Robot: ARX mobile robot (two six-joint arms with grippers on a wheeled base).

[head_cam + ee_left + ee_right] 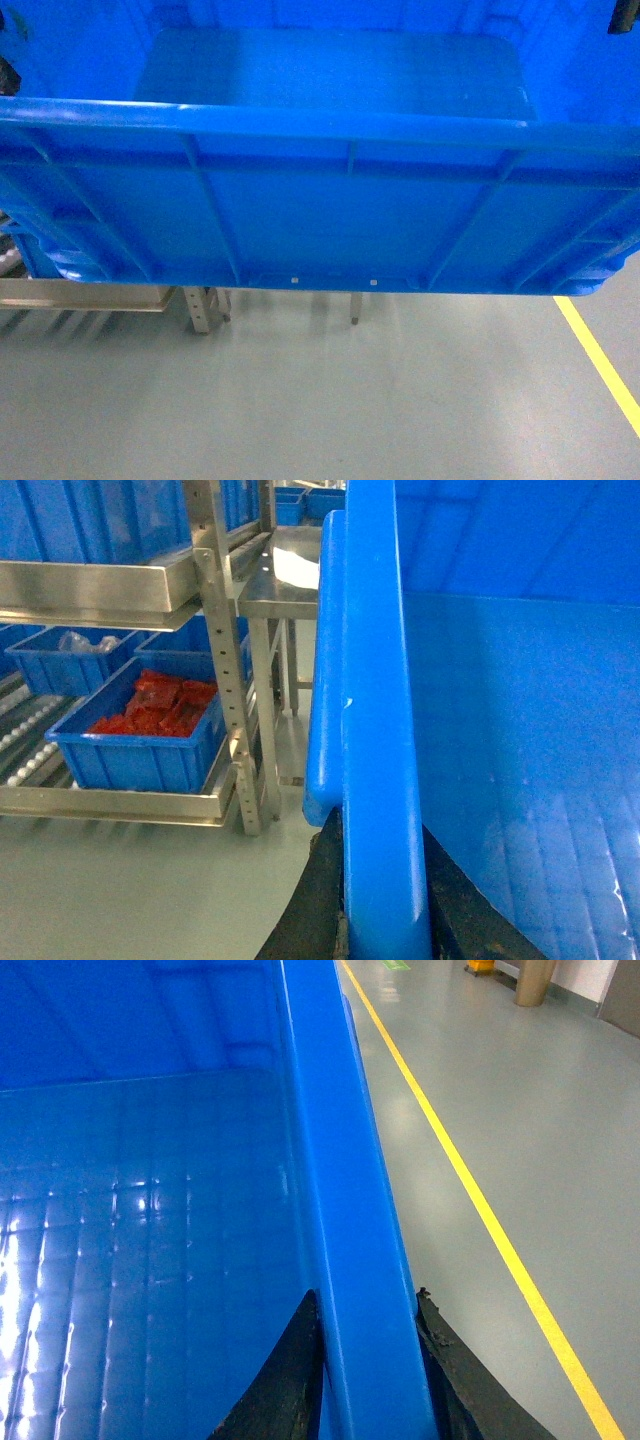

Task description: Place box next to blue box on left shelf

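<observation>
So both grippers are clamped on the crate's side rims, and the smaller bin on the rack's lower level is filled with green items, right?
Not quite: the items in the smaller bin are red, as the left wrist view shows. The rest holds: the left gripper and right gripper each have jaws closed on a rim of the crate, and the bin sits on the rack.

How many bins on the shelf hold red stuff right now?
1: the bin of red items sits at the front of the left shelf. The bin behind it holds something clear; others may be hidden.
</observation>
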